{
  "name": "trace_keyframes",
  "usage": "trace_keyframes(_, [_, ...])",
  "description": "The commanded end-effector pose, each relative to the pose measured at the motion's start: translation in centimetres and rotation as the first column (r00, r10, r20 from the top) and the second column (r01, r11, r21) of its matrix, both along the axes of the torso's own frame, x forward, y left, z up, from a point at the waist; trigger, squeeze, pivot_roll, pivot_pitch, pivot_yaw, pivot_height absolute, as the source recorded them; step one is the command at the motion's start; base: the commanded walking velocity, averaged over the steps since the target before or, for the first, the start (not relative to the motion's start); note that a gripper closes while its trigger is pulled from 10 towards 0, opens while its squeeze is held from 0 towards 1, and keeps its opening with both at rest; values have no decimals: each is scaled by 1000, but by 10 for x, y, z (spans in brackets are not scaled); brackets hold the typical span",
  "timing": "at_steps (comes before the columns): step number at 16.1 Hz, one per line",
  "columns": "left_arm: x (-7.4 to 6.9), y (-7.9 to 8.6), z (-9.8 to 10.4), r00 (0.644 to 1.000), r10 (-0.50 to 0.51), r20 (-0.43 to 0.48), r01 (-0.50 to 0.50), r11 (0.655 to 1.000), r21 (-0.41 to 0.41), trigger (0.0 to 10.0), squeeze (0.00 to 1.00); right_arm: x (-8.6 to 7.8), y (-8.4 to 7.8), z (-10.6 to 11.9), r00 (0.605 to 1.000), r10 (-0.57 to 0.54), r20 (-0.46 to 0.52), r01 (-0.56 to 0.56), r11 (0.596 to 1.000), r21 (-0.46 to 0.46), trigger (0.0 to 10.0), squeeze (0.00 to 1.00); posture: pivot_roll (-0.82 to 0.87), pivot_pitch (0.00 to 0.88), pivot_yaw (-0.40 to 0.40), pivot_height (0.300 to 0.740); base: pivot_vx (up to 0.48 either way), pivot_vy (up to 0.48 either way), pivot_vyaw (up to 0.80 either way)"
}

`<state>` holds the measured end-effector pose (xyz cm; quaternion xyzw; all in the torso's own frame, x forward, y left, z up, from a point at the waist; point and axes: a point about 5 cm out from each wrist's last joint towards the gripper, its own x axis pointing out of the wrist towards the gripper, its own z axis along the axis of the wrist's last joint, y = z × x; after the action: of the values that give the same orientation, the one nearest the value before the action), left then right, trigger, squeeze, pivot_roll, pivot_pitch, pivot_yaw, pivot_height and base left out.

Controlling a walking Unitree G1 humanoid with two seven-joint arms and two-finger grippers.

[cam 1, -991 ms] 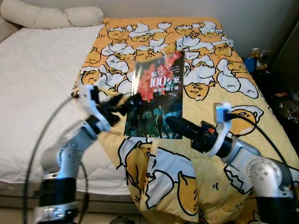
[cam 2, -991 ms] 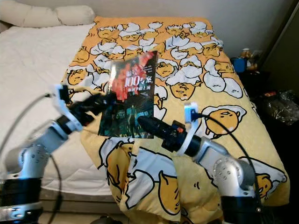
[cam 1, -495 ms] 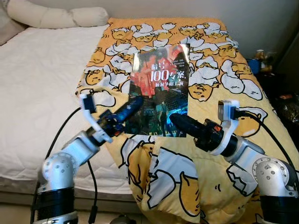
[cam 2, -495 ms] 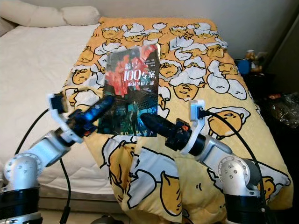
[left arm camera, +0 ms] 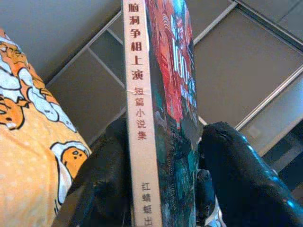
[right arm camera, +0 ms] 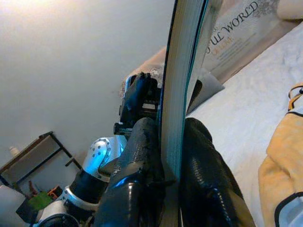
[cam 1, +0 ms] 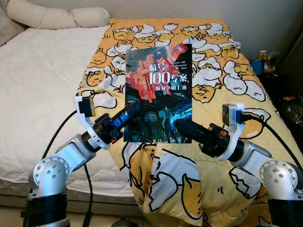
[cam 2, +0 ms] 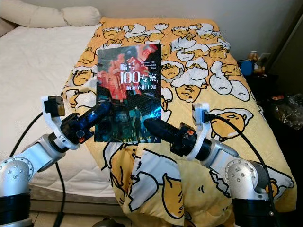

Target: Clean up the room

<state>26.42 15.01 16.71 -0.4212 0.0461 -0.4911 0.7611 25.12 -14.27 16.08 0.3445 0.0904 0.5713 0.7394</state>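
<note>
Above the blanket's near edge: right gripper gripped one book.
Right gripper (cam 1: 182,126): fingers pinched on book's lower right edge.
Left gripper (cam 1: 130,111): open around lower left, spine side.
Book (cam 1: 161,90): held upright, cover facing camera.
Blanket (cam 1: 213,71): yellow, cartoon-printed, spread behind.
Bed (cam 1: 38,80): white, left.
Pillows (cam 1: 57,16): far end.

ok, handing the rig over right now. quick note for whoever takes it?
Left gripper: open around the book, at its lower left corner.
Right gripper: shut on the same book, at its lower right edge.
Book is held up off the yellow blanket that covers the bed, cover facing the head camera.
Done: book held up with the right gripper.
Left: carry it off and put it away; no spot for it can be seen.
</note>
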Motion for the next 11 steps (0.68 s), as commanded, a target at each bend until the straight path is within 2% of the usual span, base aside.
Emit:
trace_keyframes(1, [-2,-4,4,999,-26,35,25,999,38,0,0,0,5,10,997,55,50,-55,998,11,10000,0,-82,0,53,740,0,0,0])
trace_keyframes(4, [-3,1,5,998,4,62,-11,993,121,0,0,1,5,9,997,54,63,-53,998,-17,10000,0,-73,0,44,740,0,0,0])
trace_keyframes(11, [-6,4,10,994,-25,103,0,972,234,0,0,6,6,11,993,82,89,-76,995,-61,10000,0,-62,0,38,740,0,0,0])
